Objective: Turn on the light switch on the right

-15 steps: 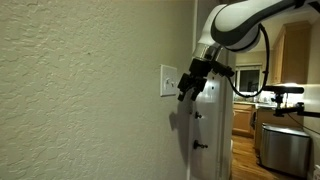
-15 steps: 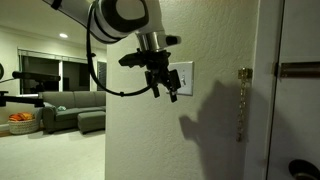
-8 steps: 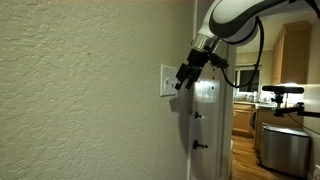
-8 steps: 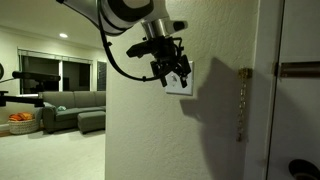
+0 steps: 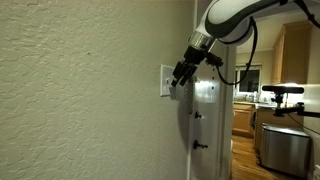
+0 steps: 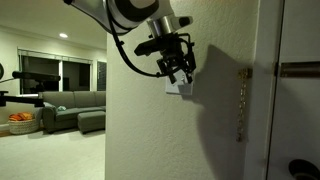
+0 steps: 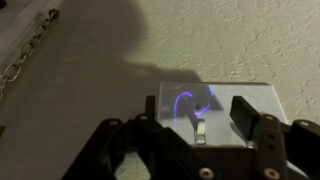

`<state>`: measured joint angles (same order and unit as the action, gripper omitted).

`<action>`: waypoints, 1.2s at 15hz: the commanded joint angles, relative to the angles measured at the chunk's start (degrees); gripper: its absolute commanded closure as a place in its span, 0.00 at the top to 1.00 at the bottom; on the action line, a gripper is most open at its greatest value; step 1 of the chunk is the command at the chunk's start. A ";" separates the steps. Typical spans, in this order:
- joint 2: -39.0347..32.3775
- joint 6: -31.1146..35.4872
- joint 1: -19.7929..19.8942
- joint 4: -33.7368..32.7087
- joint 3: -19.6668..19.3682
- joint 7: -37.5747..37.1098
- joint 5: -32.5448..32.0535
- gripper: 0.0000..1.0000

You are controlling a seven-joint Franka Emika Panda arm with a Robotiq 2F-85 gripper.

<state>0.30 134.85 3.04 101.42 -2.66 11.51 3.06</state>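
The light switch's white wall plate (image 5: 166,83) sits on the textured wall near its corner; it also shows in an exterior view (image 6: 177,89) and in the wrist view (image 7: 215,100). My gripper (image 5: 179,75) (image 6: 181,69) is right at the plate and covers part of it. In the wrist view the gripper (image 7: 197,114) is open, with its black fingers (image 7: 243,114) on either side of the plate's middle. One small white switch toggle (image 7: 200,130) stands between them. I cannot tell whether a finger touches it.
A white door (image 6: 296,90) with a hanging metal chain (image 6: 240,100) stands just past the wall corner; the chain also shows in the wrist view (image 7: 22,66). A kitchen with cabinets (image 5: 290,60) lies behind the arm. A sofa (image 6: 70,108) stands far off.
My gripper has moved up and in toward the wall, from below and beside the plate to directly over it. Its shadow on the wall has grown.
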 commanded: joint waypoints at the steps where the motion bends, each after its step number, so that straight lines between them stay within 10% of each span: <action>1: -2.16 1.08 0.08 -2.68 -0.19 2.30 1.33 0.66; 11: -1.92 -0.65 0.24 -3.52 0.04 2.94 2.00 0.09; 18: -0.31 -1.94 -0.12 -2.35 0.51 3.24 0.77 0.07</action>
<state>-1.60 133.88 3.03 98.73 -2.14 13.38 3.88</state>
